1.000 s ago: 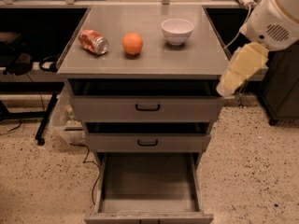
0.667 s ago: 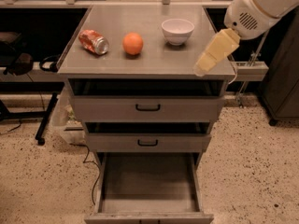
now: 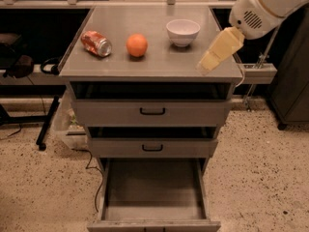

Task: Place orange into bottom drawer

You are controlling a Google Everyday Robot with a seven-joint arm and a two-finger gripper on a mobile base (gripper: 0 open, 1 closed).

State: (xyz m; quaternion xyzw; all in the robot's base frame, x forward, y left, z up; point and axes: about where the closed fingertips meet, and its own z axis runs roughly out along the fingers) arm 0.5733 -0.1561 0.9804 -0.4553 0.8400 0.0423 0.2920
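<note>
The orange (image 3: 137, 45) sits on the grey cabinet top (image 3: 154, 64), between a crushed red soda can (image 3: 96, 43) on its left and a white bowl (image 3: 183, 32) on its right. The bottom drawer (image 3: 153, 190) is pulled out wide, and its plain grey inside holds nothing. My gripper (image 3: 203, 66), cream-coloured on a white arm (image 3: 263, 6), hangs over the right front part of the cabinet top. It points down and to the left, well to the right of the orange, and holds nothing that I can see.
The two upper drawers (image 3: 152, 111) with black handles stand slightly pulled out. A plastic bin (image 3: 65, 124) and cables lie on the speckled floor to the left of the cabinet. Dark furniture stands at the right edge (image 3: 292, 91).
The arm has swung left from beside the cabinet's right edge, so the gripper is now over the right front of the cabinet top. The orange, can and bowl have not moved.
</note>
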